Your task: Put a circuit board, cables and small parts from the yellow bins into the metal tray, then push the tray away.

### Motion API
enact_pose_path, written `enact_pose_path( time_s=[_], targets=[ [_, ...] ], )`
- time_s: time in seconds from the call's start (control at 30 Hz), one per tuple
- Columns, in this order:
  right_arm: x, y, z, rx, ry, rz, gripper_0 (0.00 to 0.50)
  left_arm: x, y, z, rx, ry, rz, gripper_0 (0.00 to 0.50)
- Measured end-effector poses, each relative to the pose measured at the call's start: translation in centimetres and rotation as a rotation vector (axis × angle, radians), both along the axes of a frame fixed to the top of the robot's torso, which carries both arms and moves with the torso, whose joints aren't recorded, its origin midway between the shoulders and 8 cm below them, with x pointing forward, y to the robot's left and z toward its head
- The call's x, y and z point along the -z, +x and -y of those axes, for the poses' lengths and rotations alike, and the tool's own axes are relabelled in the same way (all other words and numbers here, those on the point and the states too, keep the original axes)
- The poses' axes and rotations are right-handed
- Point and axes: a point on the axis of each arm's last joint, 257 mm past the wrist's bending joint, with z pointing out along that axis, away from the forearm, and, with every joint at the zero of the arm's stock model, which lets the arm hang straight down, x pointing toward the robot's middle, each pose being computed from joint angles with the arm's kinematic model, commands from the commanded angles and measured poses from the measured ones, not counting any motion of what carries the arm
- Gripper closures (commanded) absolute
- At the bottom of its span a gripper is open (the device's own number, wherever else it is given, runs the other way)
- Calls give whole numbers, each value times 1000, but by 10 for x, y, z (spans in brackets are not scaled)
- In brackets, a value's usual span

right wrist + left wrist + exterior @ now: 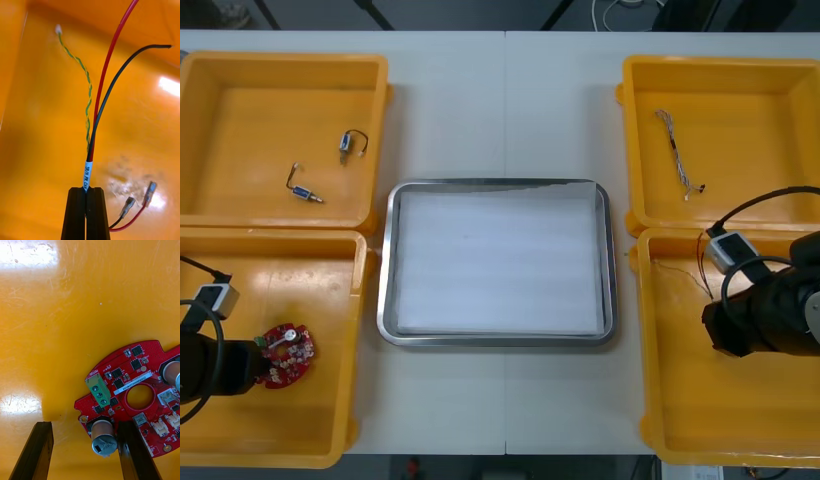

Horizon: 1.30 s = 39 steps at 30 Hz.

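Cable (pixel 94 142), red & black, is pinched at its white label by the closed right gripper (pixel 86 189) in near right bin (pixel 680 420), prob. for carrying to metal tray (pixel 384 262), while left gripper (pixel 85 425) is spread open astride edge of circuit board (pixel 123 384), ready for grasp.

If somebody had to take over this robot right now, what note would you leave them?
Left gripper: open, in the near left bin, the red circuit board's edge between its fingers, not gripped.
Right gripper: shut on the red and black cable in the near right bin.
Metal tray: nothing in it.
Done: nothing delivered. Left: board, cables, small metal parts from the far left bin, then push the tray away.
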Motion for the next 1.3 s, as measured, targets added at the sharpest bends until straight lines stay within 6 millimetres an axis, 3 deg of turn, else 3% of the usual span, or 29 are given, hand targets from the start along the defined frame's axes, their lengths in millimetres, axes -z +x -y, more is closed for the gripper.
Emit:
enact_pose_path(
  time_s=[0.03,0.1,0.13,0.17,0.2,0.37,0.6,0.87,1.03,1.3],
  targets=[
    [-5,-2,0,0,-1,0,500,0,0,1,2,-1,2,0],
    [-14,-7,2,2,-2,-1,500,1,1,2,5,0,5,108],
    [-18,-11,4,6,-3,-8,500,2,1,2,6,0,7,266],
    [-22,-14,5,7,-1,-13,500,2,1,3,7,0,7,351],
    [-25,-17,6,9,1,-22,500,2,1,3,8,1,7,500],
    [-41,-30,13,15,-5,-58,500,2,2,2,8,5,12,500],
    [-74,-16,3,-16,1,38,500,2,3,2,8,5,17,500],
    [-87,-15,-5,-68,1,50,500,-2,1,-2,8,23,-18,500],
    [-92,-19,-2,-106,-23,35,500,-17,4,-11,-6,44,-58,500],
    [-99,-25,5,-116,-54,21,500,-59,12,-20,-15,72,-79,500]
  ],
)
